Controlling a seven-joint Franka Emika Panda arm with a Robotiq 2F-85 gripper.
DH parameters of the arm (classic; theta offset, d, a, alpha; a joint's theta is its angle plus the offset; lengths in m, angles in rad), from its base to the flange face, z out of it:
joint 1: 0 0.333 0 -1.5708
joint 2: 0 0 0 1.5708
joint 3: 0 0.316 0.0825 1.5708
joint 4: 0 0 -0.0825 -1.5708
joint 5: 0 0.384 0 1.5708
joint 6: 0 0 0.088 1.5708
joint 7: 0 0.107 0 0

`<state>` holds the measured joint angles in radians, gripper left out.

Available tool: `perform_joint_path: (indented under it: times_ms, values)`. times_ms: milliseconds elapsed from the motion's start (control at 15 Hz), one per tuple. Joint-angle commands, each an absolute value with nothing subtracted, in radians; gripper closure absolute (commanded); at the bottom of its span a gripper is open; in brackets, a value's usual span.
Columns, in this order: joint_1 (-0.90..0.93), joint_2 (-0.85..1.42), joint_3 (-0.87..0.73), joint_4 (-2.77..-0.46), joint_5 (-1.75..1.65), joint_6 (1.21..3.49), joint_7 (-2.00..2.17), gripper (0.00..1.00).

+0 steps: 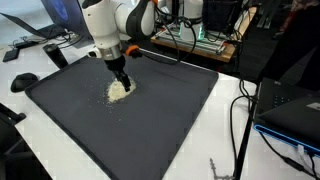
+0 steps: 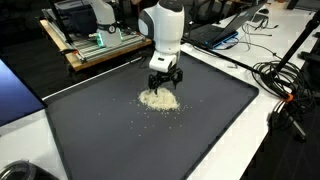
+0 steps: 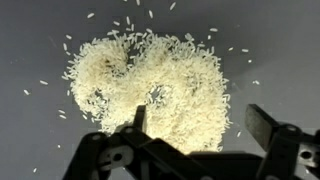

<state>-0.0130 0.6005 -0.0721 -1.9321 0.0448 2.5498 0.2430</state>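
Observation:
A pile of white rice grains lies on a dark grey mat; the pile shows in both exterior views. My gripper hangs straight over the pile, fingers pointing down and spread wide, nothing between them. One fingertip is above the rice, the other is over bare mat beside the pile. In the exterior views the gripper sits just above the grains. Loose grains lie scattered around the heap.
The mat lies on a white table. A wooden board with electronics and cables stands behind it. A laptop and black cables lie beside the mat. A black mouse lies at one edge.

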Motion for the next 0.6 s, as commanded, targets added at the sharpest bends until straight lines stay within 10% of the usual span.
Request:
perform_joint_path:
  times_ms: [0,533]
  values:
    - [-0.017,0.643,-0.072,-1.898,0.08,2.581,0.262,0.0]
    - [0.012,0.693,-0.116,-1.859,0.062,2.617,0.328,0.0]
